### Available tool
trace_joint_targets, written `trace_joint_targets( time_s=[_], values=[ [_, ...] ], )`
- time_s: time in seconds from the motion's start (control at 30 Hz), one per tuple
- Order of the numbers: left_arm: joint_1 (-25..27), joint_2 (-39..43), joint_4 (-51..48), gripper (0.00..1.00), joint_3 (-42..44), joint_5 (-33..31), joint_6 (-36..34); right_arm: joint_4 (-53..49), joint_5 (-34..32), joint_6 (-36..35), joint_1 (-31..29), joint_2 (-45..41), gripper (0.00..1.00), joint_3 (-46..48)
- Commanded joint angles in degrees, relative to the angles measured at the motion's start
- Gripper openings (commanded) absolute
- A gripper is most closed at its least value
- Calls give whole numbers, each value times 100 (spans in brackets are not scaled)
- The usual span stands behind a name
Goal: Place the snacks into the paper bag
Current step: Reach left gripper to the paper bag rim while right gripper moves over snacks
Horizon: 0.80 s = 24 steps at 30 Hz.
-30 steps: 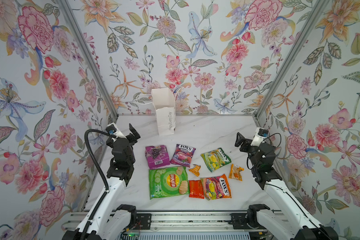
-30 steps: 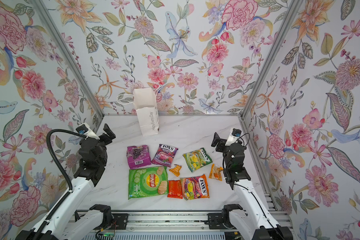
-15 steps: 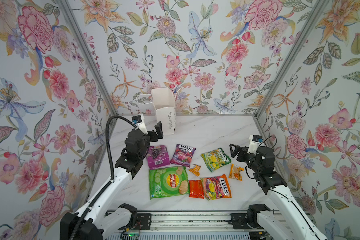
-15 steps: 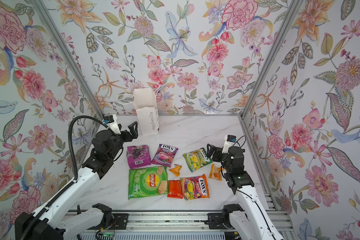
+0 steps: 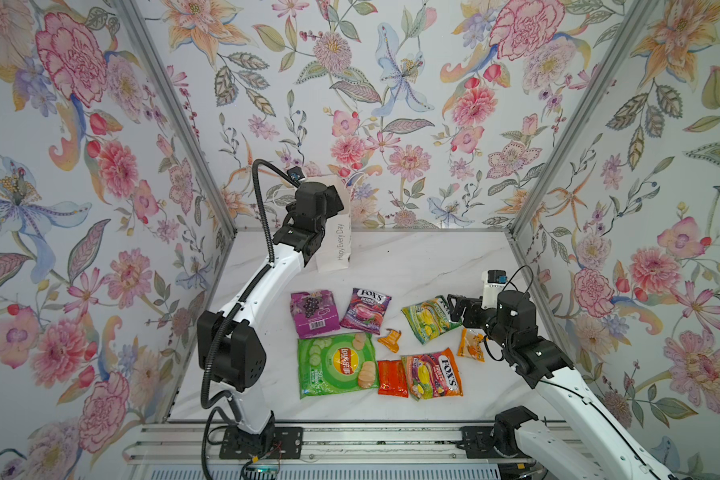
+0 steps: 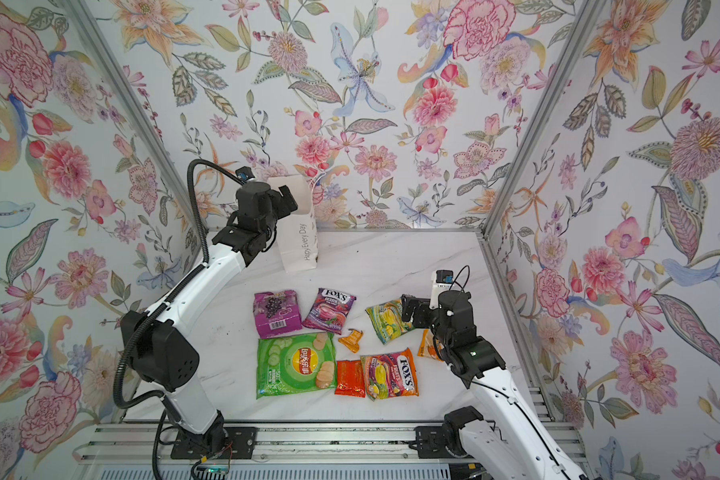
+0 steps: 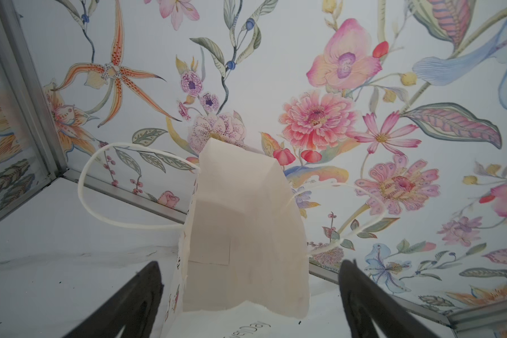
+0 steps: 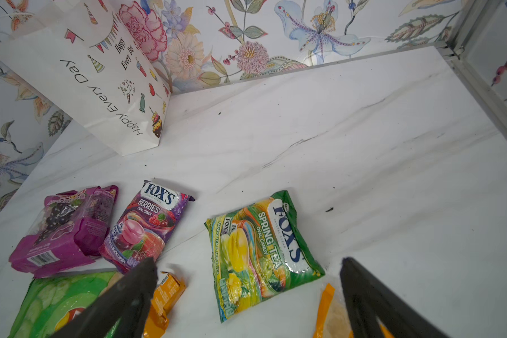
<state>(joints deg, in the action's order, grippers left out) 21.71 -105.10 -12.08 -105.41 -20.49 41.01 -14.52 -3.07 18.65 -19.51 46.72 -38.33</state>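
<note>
Right wrist view: green FOX'S bag (image 8: pixel 264 234) lies just ahead of the open right tool (image 8: pixel 248 260). Open left tool (image 7: pixel 252 262) faces the paper bag (image 7: pixel 240 219)

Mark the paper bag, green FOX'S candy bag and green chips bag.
paper bag (image 8: pixel 85 87), right wrist view, lettered side.
green FOX'S candy bag (image 8: pixel 261 254), right wrist view, middle of front.
green chips bag (image 5: pixel 337 363), in a top view, central logo.
</note>
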Motion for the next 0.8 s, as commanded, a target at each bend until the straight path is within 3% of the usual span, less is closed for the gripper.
trace_joint_targets(
  time_s=[0.0,0.33,0.57,0.77],
  values=[
    [-62,-516,-1453,94,-886,-568,578,-324,-177,-90,-37,-72,99,-100],
    [-323,-1947,-3204,83,-3233,-617,828,-163,-99,-38,-58,21,99,70],
    [-353,-1833,-3210,83,-3057,-754,902,-122,-44,-22,-54,83,99,97],
    [-229,-1539,-2743,81,-2209,-265,1198,-90,16,-3,-57,50,99,137]
  ],
)
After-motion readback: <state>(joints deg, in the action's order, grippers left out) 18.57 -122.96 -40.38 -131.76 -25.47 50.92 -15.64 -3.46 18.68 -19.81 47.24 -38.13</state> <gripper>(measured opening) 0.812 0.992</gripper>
